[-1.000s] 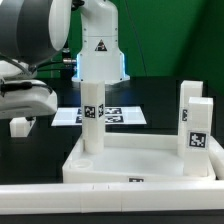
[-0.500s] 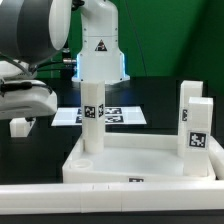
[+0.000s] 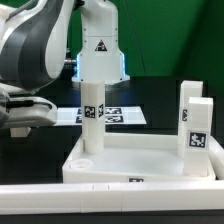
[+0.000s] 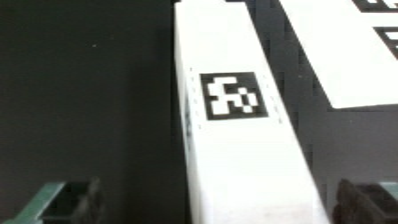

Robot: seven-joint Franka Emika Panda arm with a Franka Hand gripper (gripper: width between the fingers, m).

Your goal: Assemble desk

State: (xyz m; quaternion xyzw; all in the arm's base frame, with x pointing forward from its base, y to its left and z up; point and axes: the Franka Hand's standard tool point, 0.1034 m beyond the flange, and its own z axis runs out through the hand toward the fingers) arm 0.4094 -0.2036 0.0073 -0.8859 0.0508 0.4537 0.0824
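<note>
The desk tabletop [image 3: 140,160] is plain white — so are its legs, each bearing a black-and-white square tag: one upright leg [image 3: 92,120], two more at the exterior view's right [image 3: 196,125]. The marker board [image 3: 125,117] is white with black tags. The surface [image 3: 40,150] is black. In the wrist view, a white leg [image 4: 240,130] carries one black-and-white tag.

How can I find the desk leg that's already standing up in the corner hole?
Find the wide white tabletop lying in front. At its corner on the exterior view's left, one leg stands upright in a round socket. The two other legs stand together on the exterior view's right.
</note>
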